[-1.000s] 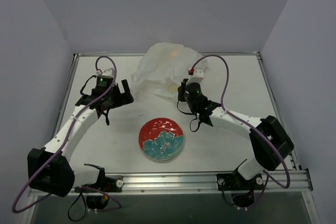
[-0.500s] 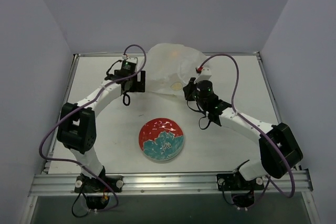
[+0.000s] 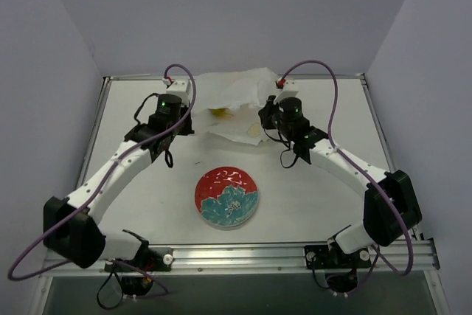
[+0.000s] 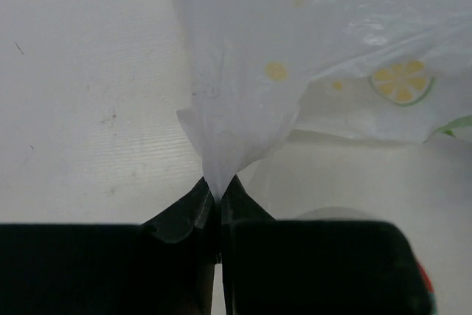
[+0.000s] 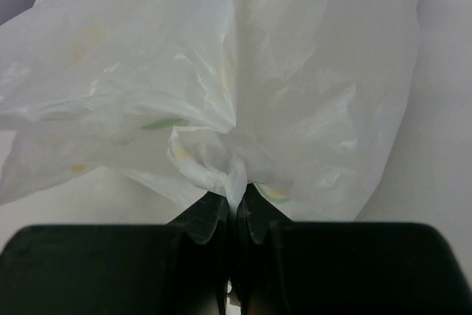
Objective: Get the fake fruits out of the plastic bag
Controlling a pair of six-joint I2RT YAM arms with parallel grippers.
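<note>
I see the bag [image 3: 234, 94] at the table's [image 3: 133, 182] far edge. My left gripper [image 4: 219, 195] and right gripper [image 5: 237, 201] each pinch its film. Fruits [image 3: 219, 113] show through it. A plate [image 3: 226, 195] lies nearer, apart.

You see the plastic bag [image 3: 234, 97], thin wrinkled translucent white film, spread between the 2 end effectors: 1 corner pinched in the left end effector [image 4: 219, 198], a bunched fold in the right end effector [image 5: 237, 208]. The fake fruits [image 4: 402, 83] show yellow through the film, ahead-right of the left end effector.
</note>
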